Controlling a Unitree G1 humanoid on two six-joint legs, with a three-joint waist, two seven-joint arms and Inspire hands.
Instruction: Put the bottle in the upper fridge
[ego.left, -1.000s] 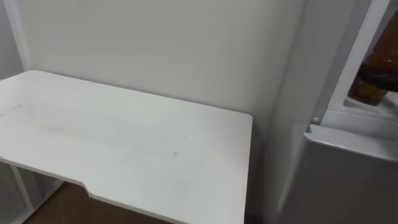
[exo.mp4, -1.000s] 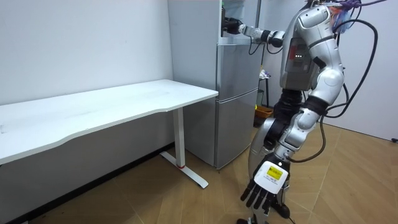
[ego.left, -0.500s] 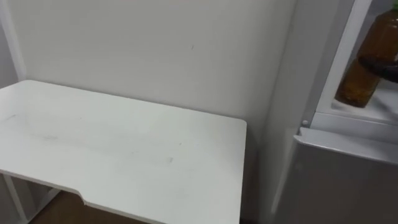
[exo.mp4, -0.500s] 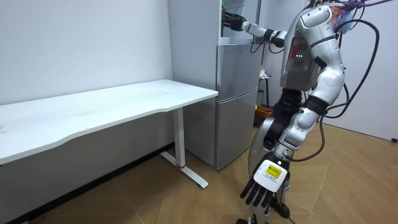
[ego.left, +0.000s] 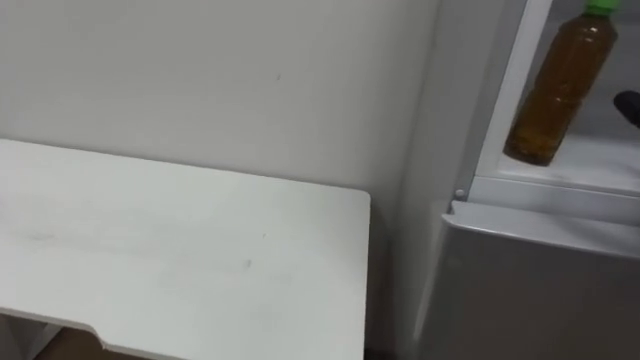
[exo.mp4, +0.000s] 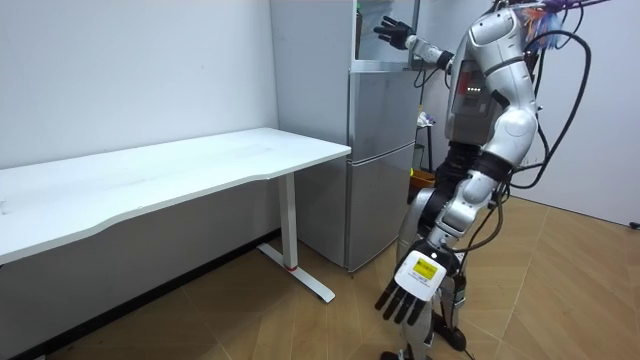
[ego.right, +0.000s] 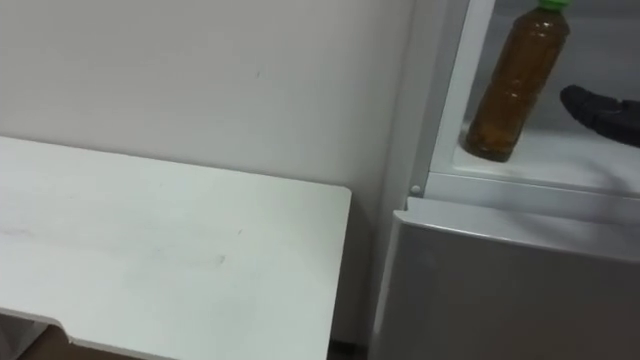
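The bottle (ego.left: 556, 85) is being kept upright in the fridge (ego.left: 530, 285); at its 3 o'clock the right hand (ego.right: 603, 112) is being held open, maybe apart; left hand (exo.mp4: 408, 293) open too.

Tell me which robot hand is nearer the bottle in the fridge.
Right. The right robot hand is open inside the upper fridge compartment, beside the bottle but not touching it. The left robot hand hangs low by the robot's leg.

bottle (ego.right: 515, 85) in fridge (ego.right: 520, 280), table (ego.right: 170, 260) left
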